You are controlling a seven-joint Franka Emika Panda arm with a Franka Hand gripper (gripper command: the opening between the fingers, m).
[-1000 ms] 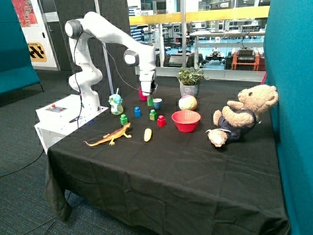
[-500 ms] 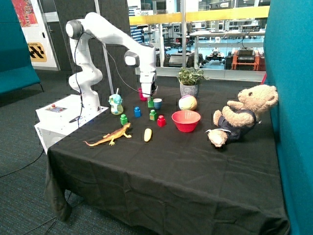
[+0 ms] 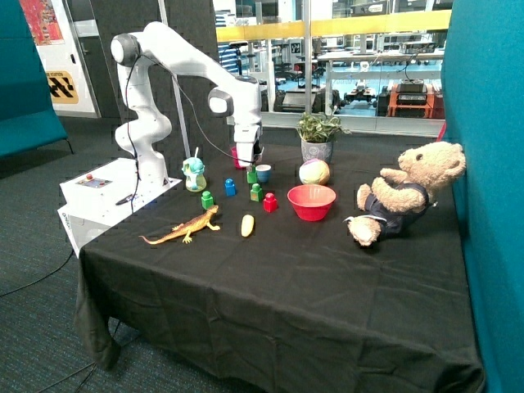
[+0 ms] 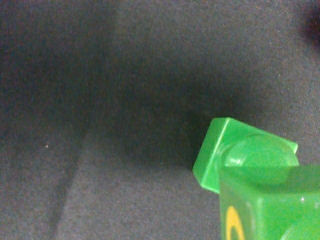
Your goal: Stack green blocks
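Two green blocks stand on the black table; one more is held in my gripper above it. The held green block is seen beside the blue cup. A second green block stands near the toy lizard. The third, with a yellowish base, stands next to the red block. In the wrist view a green block with a round stud and a yellow ring mark fills one corner, very close, over black cloth.
A blue block, a pink cup, a small toy bottle, an orange lizard, a yellow piece, a red bowl, a ball, a potted plant and a teddy bear are on the table.
The arm has sunk slightly with the green block by the blue cup. No other block has visibly moved.
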